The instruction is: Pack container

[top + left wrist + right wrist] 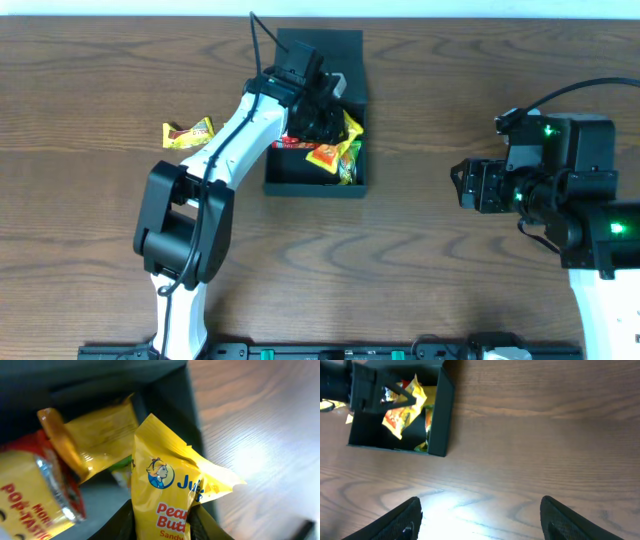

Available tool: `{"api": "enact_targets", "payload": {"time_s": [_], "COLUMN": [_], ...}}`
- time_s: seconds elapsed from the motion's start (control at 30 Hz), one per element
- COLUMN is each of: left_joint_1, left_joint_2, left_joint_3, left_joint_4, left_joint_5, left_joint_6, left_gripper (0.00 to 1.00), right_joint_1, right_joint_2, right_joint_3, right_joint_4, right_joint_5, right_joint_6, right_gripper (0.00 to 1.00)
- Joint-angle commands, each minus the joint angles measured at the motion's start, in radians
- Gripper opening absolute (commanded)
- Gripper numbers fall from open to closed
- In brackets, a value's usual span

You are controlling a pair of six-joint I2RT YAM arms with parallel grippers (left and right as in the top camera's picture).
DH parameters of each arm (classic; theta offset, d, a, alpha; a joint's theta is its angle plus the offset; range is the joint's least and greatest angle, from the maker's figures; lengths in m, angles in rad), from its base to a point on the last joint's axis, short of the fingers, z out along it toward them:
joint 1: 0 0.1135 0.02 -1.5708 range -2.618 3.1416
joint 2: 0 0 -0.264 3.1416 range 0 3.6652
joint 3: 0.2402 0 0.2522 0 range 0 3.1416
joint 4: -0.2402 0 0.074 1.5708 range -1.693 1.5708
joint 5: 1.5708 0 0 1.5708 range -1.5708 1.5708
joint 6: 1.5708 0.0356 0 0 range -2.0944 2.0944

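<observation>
The dark teal-green container (280, 175) stands open at the table's back middle, its flap lid (340, 45) folded back. Several snack packets lie inside. My left gripper (325, 112) is over the container's right half, closing on a yellow peanut-butter sandwich packet (167, 490) above the other packets. A red-and-yellow pop packet (30, 495) lies inside to the left. The container also shows in the right wrist view (437, 425). My right gripper (480, 517) is open and empty above bare table, at the right (462, 185).
One yellow-and-brown snack packet (188, 133) lies on the wooden table left of the container, beside my left arm. The right arm's base (600, 230) stands at the front edge, right of the middle.
</observation>
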Motion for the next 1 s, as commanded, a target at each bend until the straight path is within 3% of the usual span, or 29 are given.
{"api": "enact_targets", "payload": {"time_s": [0.0,0.23,0.5,0.7,0.97], "left_joint_1": [0.021,0.047,0.092,0.113,0.142], "left_joint_2": [0.023,0.023,0.023,0.023,0.024], "left_joint_3": [0.029,0.028,0.018,-0.018,-0.019], "left_joint_4": [0.028,0.079,0.06,0.061,0.101], "left_joint_5": [0.112,0.164,0.235,0.147,0.141], "left_joint_6": [-0.144,-0.282,-0.288,-0.413,-0.479], "left_gripper": [0.3,0.22,0.06,0.06,0.06], "right_joint_1": [-0.005,-0.005,-0.005,-0.005,-0.005], "right_joint_2": [-0.005,-0.005,-0.005,-0.005,-0.005], "right_joint_3": [0.013,0.013,0.013,0.013,0.013], "right_joint_4": [-0.003,-0.013,-0.013,-0.013,-0.009], "right_joint_5": [-0.008,-0.008,-0.008,-0.008,-0.008], "right_joint_6": [-0.013,-0.014,-0.014,-0.014,-0.014], "right_gripper": [0.76,0.76,0.76,0.76,0.76]}}
